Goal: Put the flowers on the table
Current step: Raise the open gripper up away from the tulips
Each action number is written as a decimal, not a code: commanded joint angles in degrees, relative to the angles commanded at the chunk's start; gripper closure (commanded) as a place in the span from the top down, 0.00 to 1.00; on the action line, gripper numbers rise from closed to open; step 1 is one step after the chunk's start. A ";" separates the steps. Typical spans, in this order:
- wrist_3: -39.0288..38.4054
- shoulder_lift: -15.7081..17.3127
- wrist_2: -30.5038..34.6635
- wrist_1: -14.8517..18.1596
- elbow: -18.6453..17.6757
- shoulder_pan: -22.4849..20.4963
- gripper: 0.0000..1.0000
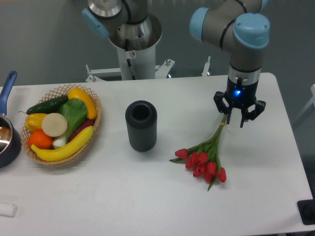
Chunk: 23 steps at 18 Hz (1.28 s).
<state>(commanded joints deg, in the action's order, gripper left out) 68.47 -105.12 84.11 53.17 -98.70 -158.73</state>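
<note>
The flowers [203,163], red tulips with green leaves and long tied stems, lie slanted low over the white table [147,196], with the heads toward the front and the stems running up and back to the right. My gripper [233,122] points down over the back right of the table, and the stem ends sit beside its left finger. It looks open. I cannot tell whether the tulip heads touch the tabletop.
A dark ribbed cylinder vase [141,126] stands upright left of the flowers. A wicker basket [58,90] of fruit and vegetables sits at the far left, beside a blue-handled pot [7,139]. The robot's base [133,46] stands behind the table.
</note>
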 joint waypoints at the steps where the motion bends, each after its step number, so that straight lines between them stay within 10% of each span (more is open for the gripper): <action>1: 0.09 -0.70 0.00 0.00 0.00 0.17 0.45; 3: 0.18 -1.76 -0.35 -0.18 0.00 0.26 0.53; 5: 1.40 -2.72 -0.61 -0.26 0.35 0.00 1.00; 23: 19.16 -6.68 4.83 -2.81 2.55 -1.76 1.00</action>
<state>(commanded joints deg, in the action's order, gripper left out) 87.63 -111.80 88.95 50.36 -96.15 -160.49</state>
